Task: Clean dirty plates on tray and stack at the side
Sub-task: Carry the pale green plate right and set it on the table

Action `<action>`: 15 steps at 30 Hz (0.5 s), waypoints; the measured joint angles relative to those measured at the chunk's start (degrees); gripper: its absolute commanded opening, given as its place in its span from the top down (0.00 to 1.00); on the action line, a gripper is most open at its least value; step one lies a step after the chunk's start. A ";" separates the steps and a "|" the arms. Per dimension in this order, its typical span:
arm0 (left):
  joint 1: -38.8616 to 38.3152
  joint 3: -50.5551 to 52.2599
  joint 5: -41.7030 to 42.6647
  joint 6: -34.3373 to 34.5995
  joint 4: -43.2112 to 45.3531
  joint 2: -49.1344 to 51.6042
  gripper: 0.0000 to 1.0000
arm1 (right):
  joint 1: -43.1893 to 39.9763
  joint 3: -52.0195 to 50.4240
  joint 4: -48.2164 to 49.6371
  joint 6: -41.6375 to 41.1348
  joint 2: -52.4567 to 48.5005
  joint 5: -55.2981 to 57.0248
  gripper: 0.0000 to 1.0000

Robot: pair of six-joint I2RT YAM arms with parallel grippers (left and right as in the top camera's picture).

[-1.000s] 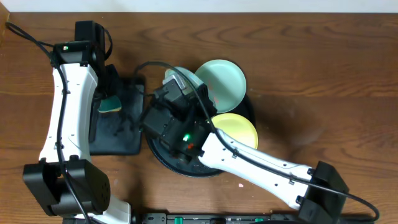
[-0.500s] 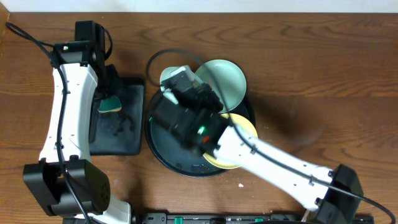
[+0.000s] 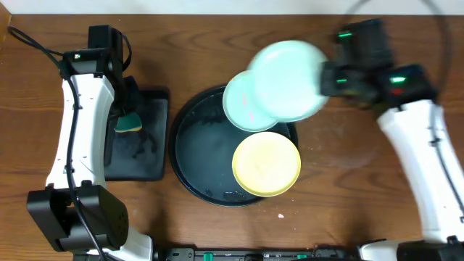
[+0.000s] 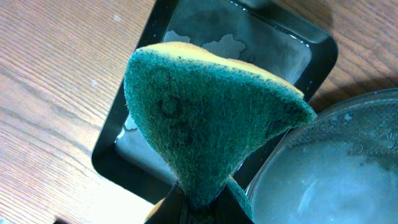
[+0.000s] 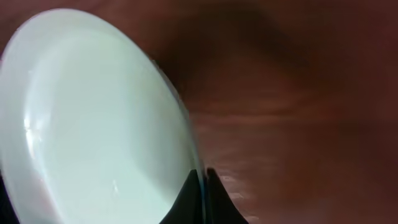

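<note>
Swung from over the tray (image 3: 187, 167) out to the far right within the last half second, lifted mint plate (image 3: 290, 72) carried along. At left, clenched on the green sponge (image 4: 205, 124): the left gripper (image 4: 196, 200), above the rectangular tray (image 4: 118, 155). On the round tray's far side, a second mint plate (image 3: 235, 110); on its near right, the yellow plate (image 3: 266, 163). At right, pinched by its rim in the right gripper (image 5: 200, 185), tilted. Probably bound for setting down on its own: level it, lower onto bare table (image 3: 341, 167), then release.

Looks like a robotics lab bench to me: white left arm (image 3: 71, 138) and right arm (image 3: 428, 167) along the wooden table's (image 3: 362, 80) near edge, black cable (image 3: 32, 42) by its far-left corner.
</note>
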State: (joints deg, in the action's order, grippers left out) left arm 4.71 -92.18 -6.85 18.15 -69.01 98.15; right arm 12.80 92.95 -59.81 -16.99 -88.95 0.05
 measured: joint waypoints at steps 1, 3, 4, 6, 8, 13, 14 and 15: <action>0.00 0.00 0.00 0.00 0.00 0.00 0.92 | -4.87 0.00 -1.20 0.07 0.11 0.02 0.99; 0.00 0.00 -0.02 0.00 0.02 0.00 0.92 | -11.65 0.00 -3.48 1.16 -0.39 -0.37 0.99; 0.00 0.02 0.00 0.00 0.00 0.00 0.92 | -15.58 0.00 -4.17 1.88 -0.92 -0.35 0.99; 0.00 0.02 0.00 0.00 0.02 0.00 0.92 | -21.46 -0.04 -4.92 3.48 -2.45 0.04 0.99; 0.00 0.02 0.00 0.00 0.00 0.00 0.93 | -24.52 -0.50 -5.11 5.46 -4.33 0.07 0.99; 0.00 0.02 0.00 0.00 0.00 0.00 0.92 | -26.84 -4.83 -3.02 9.73 -10.78 -0.15 0.99; 0.00 0.02 0.00 0.00 0.00 0.00 0.92 | -26.84 -5.77 -2.16 10.16 -12.39 -0.20 0.99; 0.00 0.02 0.00 0.00 0.00 0.00 0.92 | -26.84 -6.84 -1.20 10.54 -13.75 -0.28 0.99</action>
State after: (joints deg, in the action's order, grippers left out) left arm 4.71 -92.16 -6.85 18.15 -69.01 98.15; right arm -14.04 86.11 -61.01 -6.46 -102.69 -0.23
